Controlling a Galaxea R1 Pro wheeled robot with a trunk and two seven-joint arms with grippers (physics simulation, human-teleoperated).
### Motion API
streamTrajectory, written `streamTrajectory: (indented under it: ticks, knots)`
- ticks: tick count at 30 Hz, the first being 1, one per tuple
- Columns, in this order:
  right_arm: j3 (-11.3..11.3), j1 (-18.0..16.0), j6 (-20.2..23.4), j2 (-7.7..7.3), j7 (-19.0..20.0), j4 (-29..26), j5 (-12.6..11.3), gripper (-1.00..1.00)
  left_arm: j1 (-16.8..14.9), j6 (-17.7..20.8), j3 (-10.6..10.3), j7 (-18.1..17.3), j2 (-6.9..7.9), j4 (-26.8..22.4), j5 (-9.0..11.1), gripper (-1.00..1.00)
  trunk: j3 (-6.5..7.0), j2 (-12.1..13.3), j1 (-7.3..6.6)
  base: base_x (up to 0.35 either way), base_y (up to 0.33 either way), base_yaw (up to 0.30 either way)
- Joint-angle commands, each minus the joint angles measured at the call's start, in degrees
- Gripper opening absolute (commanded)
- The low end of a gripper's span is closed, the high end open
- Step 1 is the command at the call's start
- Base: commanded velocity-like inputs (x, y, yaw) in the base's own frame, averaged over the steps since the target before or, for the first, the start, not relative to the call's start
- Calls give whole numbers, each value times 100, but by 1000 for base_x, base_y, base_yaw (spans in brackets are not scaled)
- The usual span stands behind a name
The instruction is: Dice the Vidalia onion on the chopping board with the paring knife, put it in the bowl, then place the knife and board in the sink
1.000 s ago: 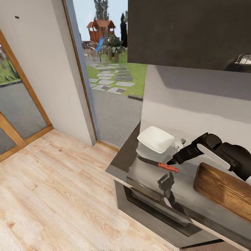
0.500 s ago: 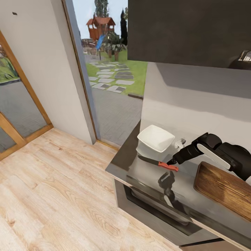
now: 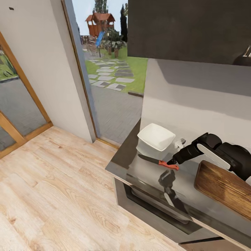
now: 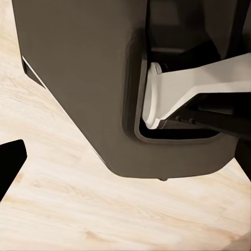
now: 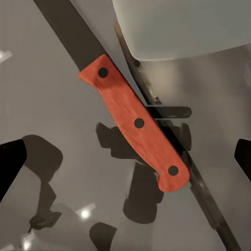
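Right hand hovered open over the paring knife, which lay on the grey table just below it, beside the white bowl; no lettering was legible.

Orange-red three-riveted paring knife handle, white bowl, grained brown chopping board

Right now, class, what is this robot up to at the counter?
The right tool hangs open just above the knife, whose handle lies between its fingers in the wrist view, not yet gripped. The knife lies flat on the countertop, in front of the bowl. The board waits beside the arm.
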Motion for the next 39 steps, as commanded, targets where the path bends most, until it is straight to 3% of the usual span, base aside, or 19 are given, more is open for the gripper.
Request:
streamTrajectory:
  ticks: [1, 39]
  knots:
    - [13, -10, 1, -4, 60, -3, 57, 100, -1, -15, -1, -3, -1, 0, 18, 100, -17, -11, 3, 0, 0, 0]
    - [13, -10, 1, -4, 60, -3, 57, 100, -1, -18, -2, -3, -1, 2, 18, 100, -224, -11, 3, 0, 0, 0]
